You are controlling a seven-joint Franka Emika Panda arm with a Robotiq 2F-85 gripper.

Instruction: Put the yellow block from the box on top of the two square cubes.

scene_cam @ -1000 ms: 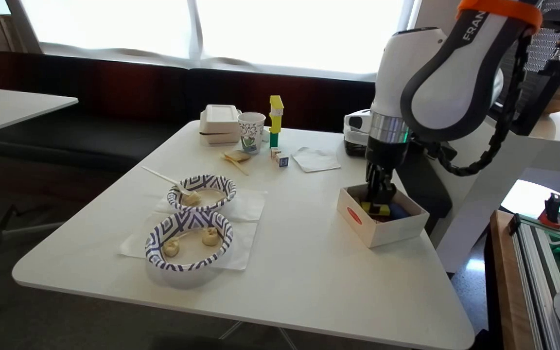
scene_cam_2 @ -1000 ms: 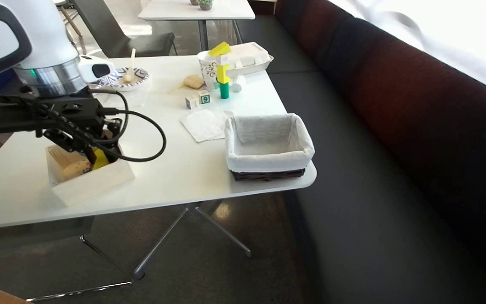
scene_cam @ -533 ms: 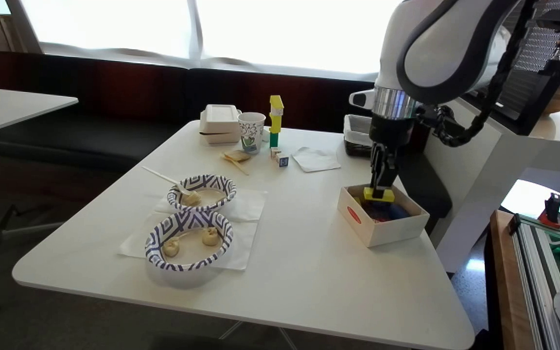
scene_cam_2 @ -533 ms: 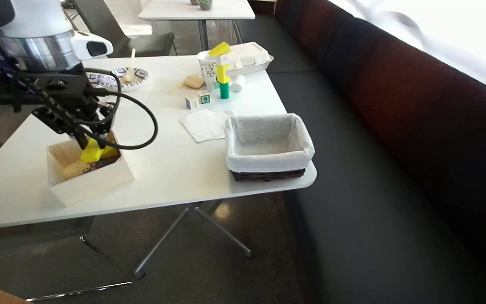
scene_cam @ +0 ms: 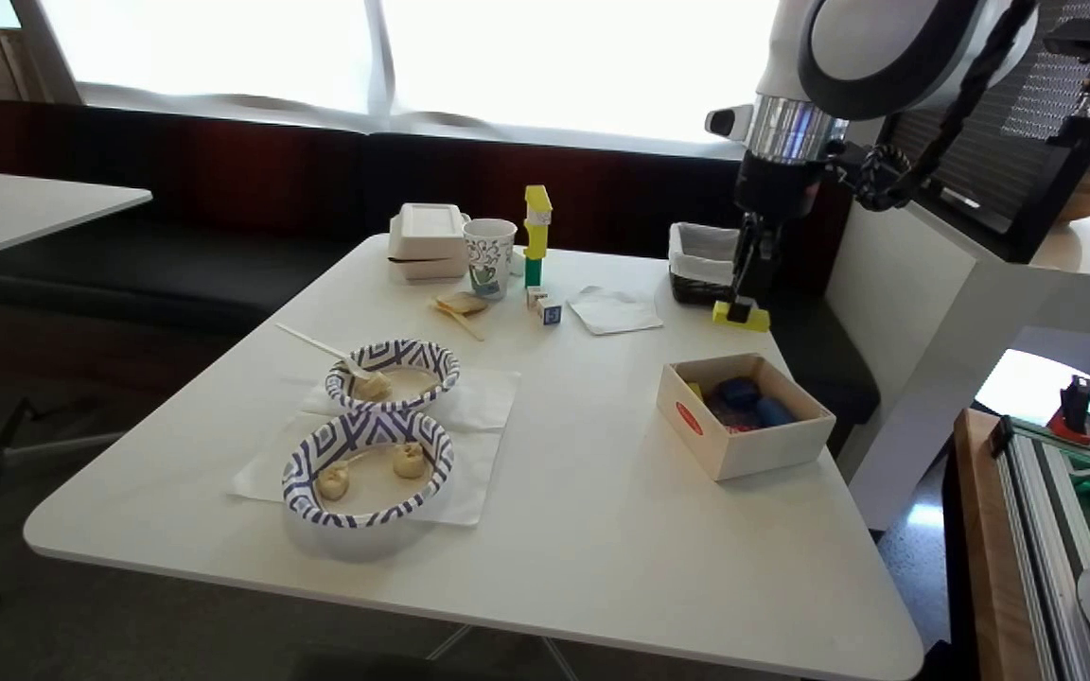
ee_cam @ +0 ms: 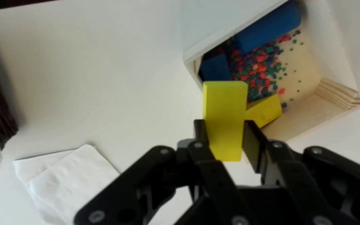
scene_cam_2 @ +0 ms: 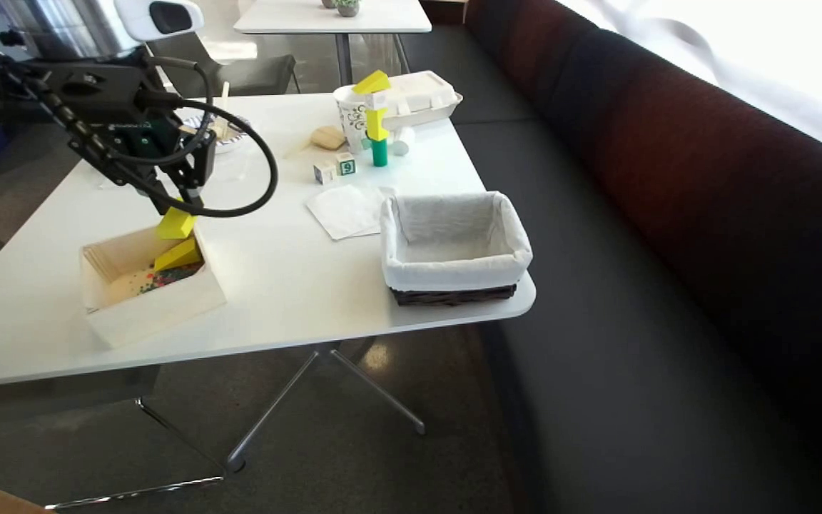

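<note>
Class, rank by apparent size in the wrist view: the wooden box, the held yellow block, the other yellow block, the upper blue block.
1. Wooden box, partly cut off
2. Held yellow block, nearer the camera, so looking bigger
3. Upper blue block
4. Other yellow block, partly hidden

In an exterior view, at upper centre of the frame, I read a 9 on the right cube (scene_cam_2: 347,165); on the left cube (scene_cam_2: 325,173) the mark is too faint for me. In an exterior view, right of centre, the box (scene_cam: 776,450) wears a red oval label (scene_cam: 689,419), too small for me to read.
</note>
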